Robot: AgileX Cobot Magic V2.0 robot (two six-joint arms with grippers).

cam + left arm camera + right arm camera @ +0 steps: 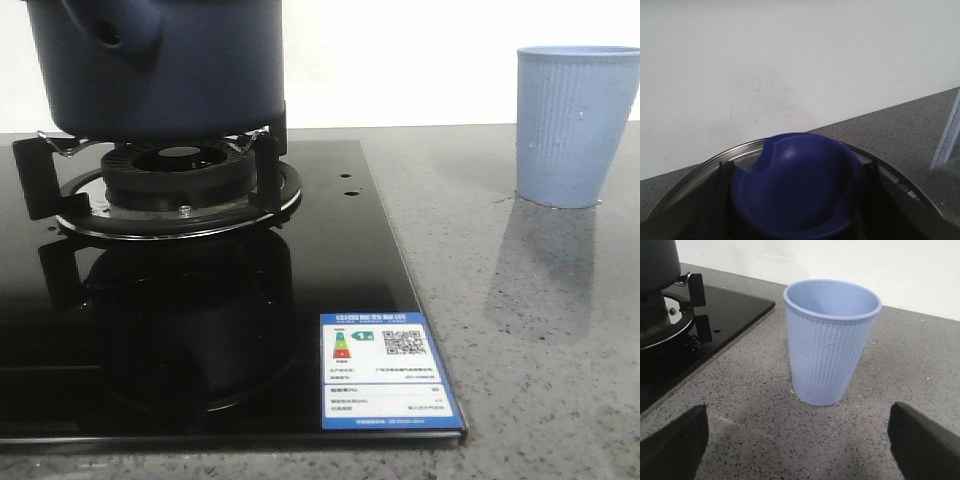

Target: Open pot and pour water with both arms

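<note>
Pot on burner, cup on desk, both claws engaged or waiting.

Your matte navy pot (160, 65) sits on the black burner grate (180, 185) of a glossy glass hob (330, 260), its tubular stub facing the front camera. The left claw (797, 220) is clenched on a smooth, dished blue knob (795, 185) over a round metal-rimmed lid (740, 155). The right claw (800, 440) is spread wide, holding nothing, close before the ribbed light blue cup (827, 345), which stands upright on the speckled grey desk (520, 330), apart from the hob.
</note>
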